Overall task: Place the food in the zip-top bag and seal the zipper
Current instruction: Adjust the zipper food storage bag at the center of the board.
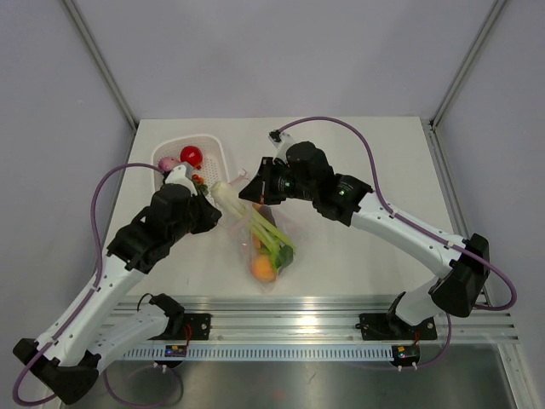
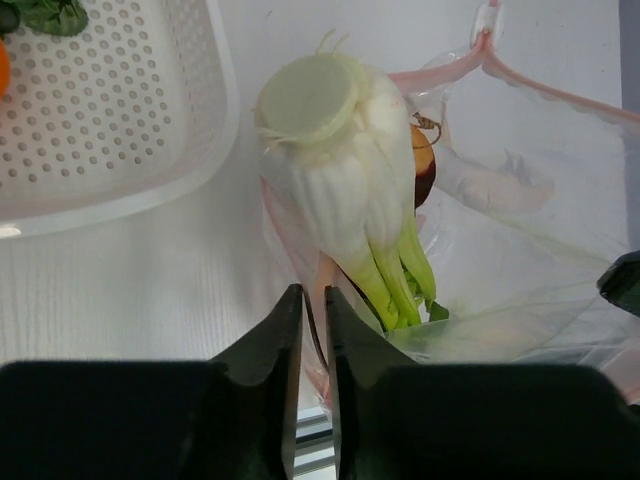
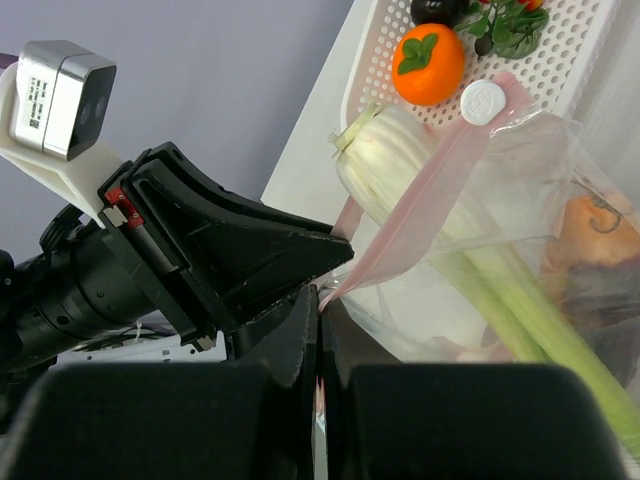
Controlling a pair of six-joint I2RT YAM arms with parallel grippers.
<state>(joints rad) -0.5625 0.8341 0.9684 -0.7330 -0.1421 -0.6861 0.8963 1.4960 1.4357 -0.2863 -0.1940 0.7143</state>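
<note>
Celery [image 2: 340,170], orange [image 1: 263,270] in zip-top bag [image 2: 520,240] (tomato [image 1: 192,156] in basket [image 1: 216,143])

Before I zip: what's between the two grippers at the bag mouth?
The celery, its white end sticking out of the bag mouth between the left gripper and right gripper; the top view shows it best.

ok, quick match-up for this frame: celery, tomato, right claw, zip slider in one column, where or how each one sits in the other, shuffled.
Things:
1. celery stalk
2. red tomato
3. right claw
4. zip slider

Places or states:
A. in the white basket
B. shut on the pink zipper strip
C. white end poking out of the bag mouth
D. round white tab riding on the strip, close to the basket

Pairs: 1-C, 2-A, 3-B, 4-D
</note>
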